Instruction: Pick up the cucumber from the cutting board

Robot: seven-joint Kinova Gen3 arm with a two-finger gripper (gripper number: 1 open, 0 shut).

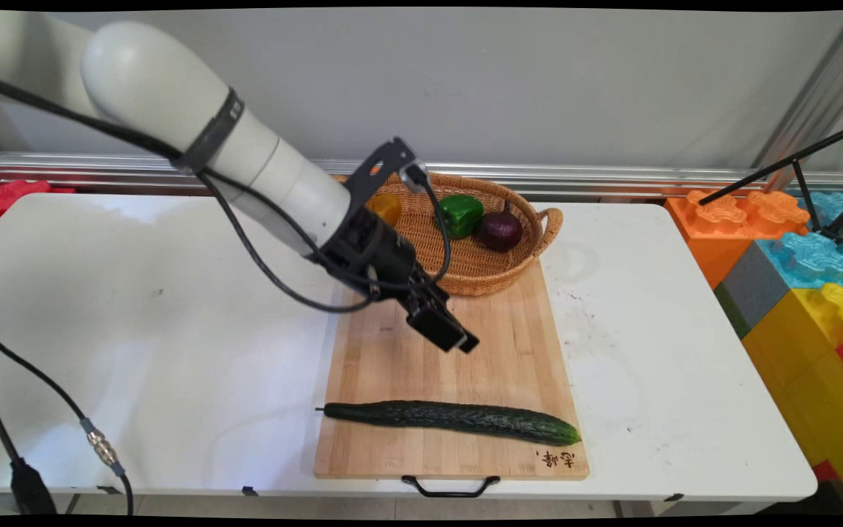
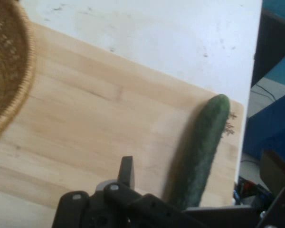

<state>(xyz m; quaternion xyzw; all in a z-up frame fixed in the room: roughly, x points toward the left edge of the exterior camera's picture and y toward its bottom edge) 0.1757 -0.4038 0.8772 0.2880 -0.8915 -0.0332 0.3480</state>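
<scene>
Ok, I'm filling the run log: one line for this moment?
gripper: above cutting board, holding nothing | cucumber: lying along board's near edge | basket: vegetables inside

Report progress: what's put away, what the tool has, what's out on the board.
Looks done: a green pepper, a purple onion and an orange item lie in the basket. In hand: nothing; the tool hangs open above the cutting board, touching nothing. Left out: the cucumber lies along the board's near end.
</scene>
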